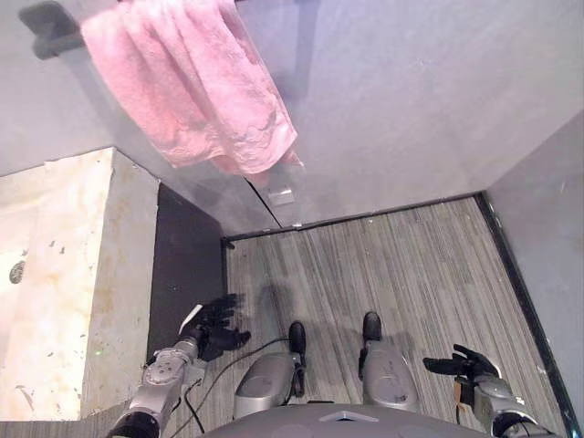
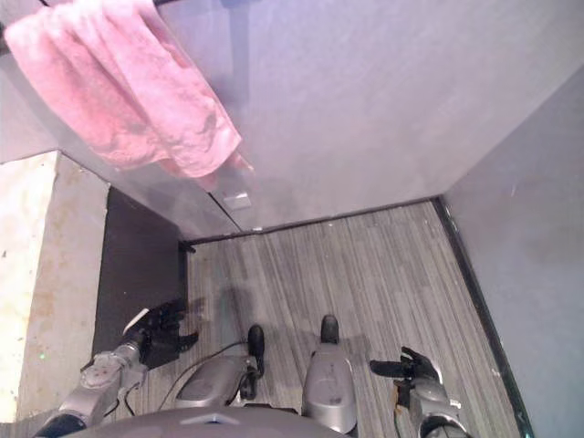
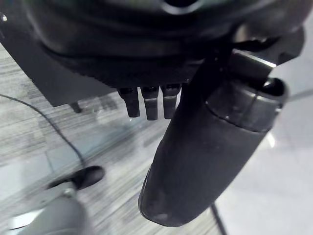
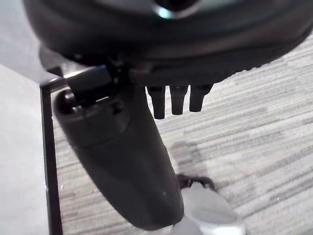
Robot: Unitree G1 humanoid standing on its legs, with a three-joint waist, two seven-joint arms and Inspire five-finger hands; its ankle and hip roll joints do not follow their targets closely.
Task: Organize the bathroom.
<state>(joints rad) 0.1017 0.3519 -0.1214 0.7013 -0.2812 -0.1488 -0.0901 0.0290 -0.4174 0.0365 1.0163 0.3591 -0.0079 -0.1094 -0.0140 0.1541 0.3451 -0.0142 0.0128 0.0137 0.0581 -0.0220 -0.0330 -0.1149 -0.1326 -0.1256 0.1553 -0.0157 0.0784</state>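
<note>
A pink towel [image 1: 196, 87] hangs in folds over a dark bar [image 1: 55, 35] on the grey wall, high at the left. My left hand [image 1: 217, 324] hangs low beside the dark side of the counter, fingers straight and empty; its thumb [image 3: 205, 161] and fingertips [image 3: 149, 103] show above the striped floor. My right hand [image 1: 467, 365] hangs low at the right, also relaxed and holding nothing, with its thumb [image 4: 122, 166] and fingertips [image 4: 178, 103] over the floor.
A pale marble counter [image 1: 64, 283] with a dark side panel [image 1: 187, 265] fills the left. A drain [image 1: 16, 271] shows at its left edge. Grey striped floor [image 1: 401, 265] runs to the wall's dark baseboard [image 1: 511, 274] at right.
</note>
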